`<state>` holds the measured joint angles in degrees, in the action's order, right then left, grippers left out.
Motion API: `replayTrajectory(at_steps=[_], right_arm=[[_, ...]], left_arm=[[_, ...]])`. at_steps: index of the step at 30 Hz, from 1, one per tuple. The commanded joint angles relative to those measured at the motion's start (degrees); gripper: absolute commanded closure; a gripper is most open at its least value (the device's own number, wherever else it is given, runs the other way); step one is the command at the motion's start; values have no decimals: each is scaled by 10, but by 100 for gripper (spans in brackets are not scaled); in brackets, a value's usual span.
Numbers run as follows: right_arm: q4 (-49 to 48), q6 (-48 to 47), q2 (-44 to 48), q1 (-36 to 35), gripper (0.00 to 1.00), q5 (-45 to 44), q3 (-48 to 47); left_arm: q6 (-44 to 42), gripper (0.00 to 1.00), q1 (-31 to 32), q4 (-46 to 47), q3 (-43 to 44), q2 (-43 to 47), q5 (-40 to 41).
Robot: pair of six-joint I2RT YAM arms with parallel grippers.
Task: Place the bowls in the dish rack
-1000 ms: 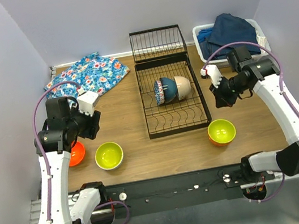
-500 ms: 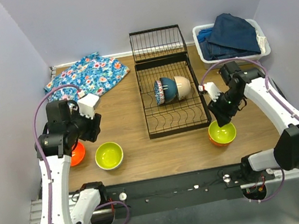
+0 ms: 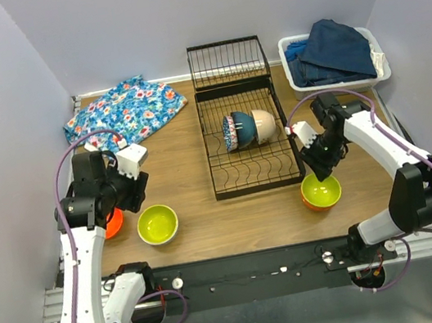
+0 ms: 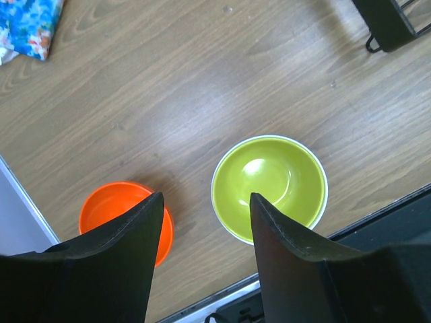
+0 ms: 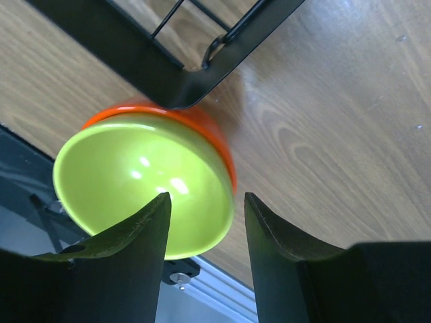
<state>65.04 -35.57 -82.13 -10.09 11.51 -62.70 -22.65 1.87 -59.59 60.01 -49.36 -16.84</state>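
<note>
From above we see three bowls (image 3: 248, 128) standing in the dish rack (image 3: 246, 136). Our right claw (image 3: 317, 171) has dropped from the rack's right side to its front-right corner, over the orange-and-lime bowl (image 3: 321, 191).

Left wrist cam: the left claw (image 4: 206, 196) is spread and empty, above the red-orange bowl (image 4: 121, 215) and yellow-green bowl (image 4: 269, 185), front-left of the rack.

Right wrist cam: jaws apart, nothing gripped.
</note>
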Motion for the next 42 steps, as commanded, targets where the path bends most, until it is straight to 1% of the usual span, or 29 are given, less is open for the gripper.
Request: replayTrajectory(at_steps=[1,3,6,7,9,10,13,14,17,22,28,31,32,35,39,42], right_arm=[[-33,2,-17,-4,44,-30,7],[-39,3,-22,-4,44,-34,9],[-35,5,-22,-3,44,-30,3],[-36,6,-22,-3,44,-29,2],[-36,6,-22,-3,44,-29,3],[-38,9,-22,-4,44,-27,3],[-39,13,-20,-4,44,-21,6],[-40,14,-20,-3,44,-19,6],[-37,14,-19,-3,44,-18,6],[-33,15,-18,-4,44,-17,4],[-32,16,-15,-3,44,-18,5],[-35,20,-12,-3,44,-20,8],[-35,21,-11,-4,44,-22,11],[-35,21,-8,-3,44,-28,13],[-32,21,-2,-4,44,-32,19],[-32,21,-3,-4,44,-35,22]], left_arm=[[-16,37,-3,-19,-14,15,27],[-22,37,-4,-26,-23,21,63],[-81,38,-4,-69,-45,44,89],[-116,38,-4,-82,-55,61,96],[-136,38,-4,-108,-89,81,116],[-142,38,-4,-111,-101,99,145],[-138,37,-4,-101,-143,118,207],[-115,37,-4,-88,-158,117,219],[-79,37,-4,-64,-177,95,256],[-42,38,-6,-29,-197,65,261],[-41,40,-13,25,-230,36,275],[-56,41,-13,57,-240,16,291],[-66,41,-40,74,-244,9,293],[-73,43,-74,97,-240,-20,277],[-94,45,-86,118,-239,-47,262],[-101,50,-90,123,-239,-66,241]])
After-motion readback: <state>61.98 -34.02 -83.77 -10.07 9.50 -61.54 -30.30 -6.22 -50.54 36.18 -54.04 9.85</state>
